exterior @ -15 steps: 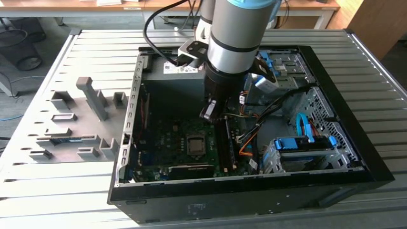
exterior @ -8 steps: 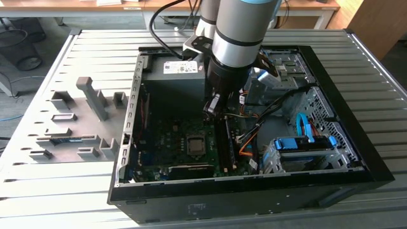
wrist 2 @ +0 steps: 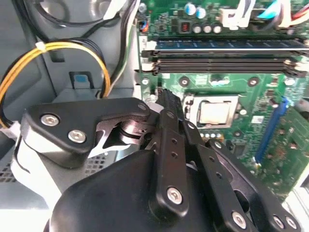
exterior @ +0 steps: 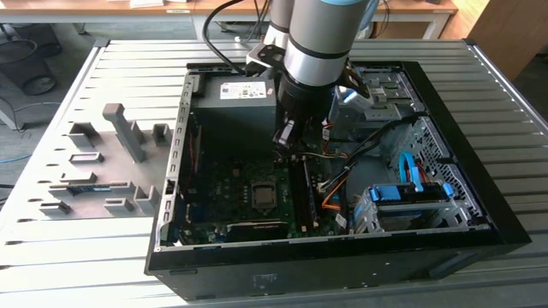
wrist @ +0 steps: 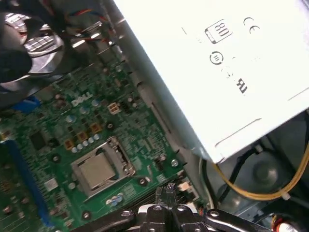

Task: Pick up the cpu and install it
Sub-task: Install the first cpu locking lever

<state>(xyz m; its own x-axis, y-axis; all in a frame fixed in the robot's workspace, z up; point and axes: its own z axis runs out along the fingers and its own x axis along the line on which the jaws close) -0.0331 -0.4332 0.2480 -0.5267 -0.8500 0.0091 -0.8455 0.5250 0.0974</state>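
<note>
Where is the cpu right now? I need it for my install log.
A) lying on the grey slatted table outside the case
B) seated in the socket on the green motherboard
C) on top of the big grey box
B: in both wrist views the cpu sits flat in the metal-framed socket on the motherboard.

In the exterior view the arm [exterior: 312,58] hides part of the grey box [exterior: 235,96].
</note>
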